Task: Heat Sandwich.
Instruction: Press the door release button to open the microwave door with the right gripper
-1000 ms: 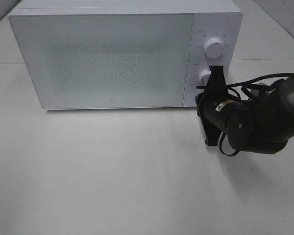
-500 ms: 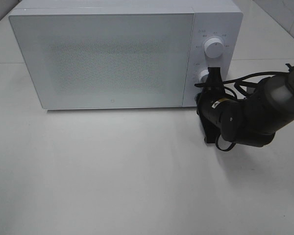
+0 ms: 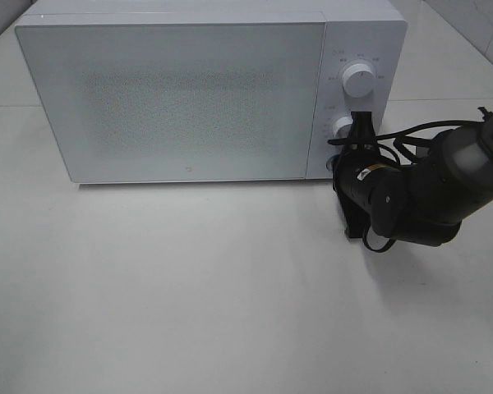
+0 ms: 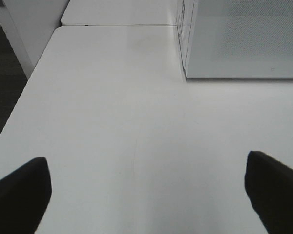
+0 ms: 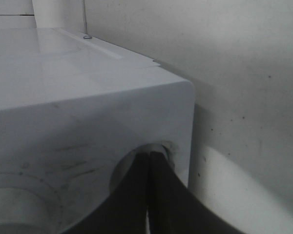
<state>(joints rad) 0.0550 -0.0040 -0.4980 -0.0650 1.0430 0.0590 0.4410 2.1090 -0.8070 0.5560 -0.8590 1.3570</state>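
The sandwich is out of view. The white microwave (image 3: 189, 98) stands at the back of the table with its door closed. My right gripper (image 3: 361, 123) is shut, its two fingers pressed together with their tips against the lower knob (image 3: 343, 125) on the control panel. The right wrist view shows the same closed fingertips (image 5: 149, 155) meeting the round knob (image 5: 167, 147) near the panel's corner. The upper knob (image 3: 359, 80) is untouched. My left gripper (image 4: 146, 190) is open over bare table, left of the microwave (image 4: 244, 39), holding nothing; it does not show in the exterior view.
The white table (image 3: 189, 287) stretches in front of the microwave. Its left edge (image 4: 19, 102) drops off to a dark floor. Black cables (image 3: 411, 144) loop over the right arm beside the microwave's right side.
The right arm's wrist has shifted and turned a little, its bulk sitting slightly higher. The shut fingertips stay at the lower knob. The microwave door is unchanged.
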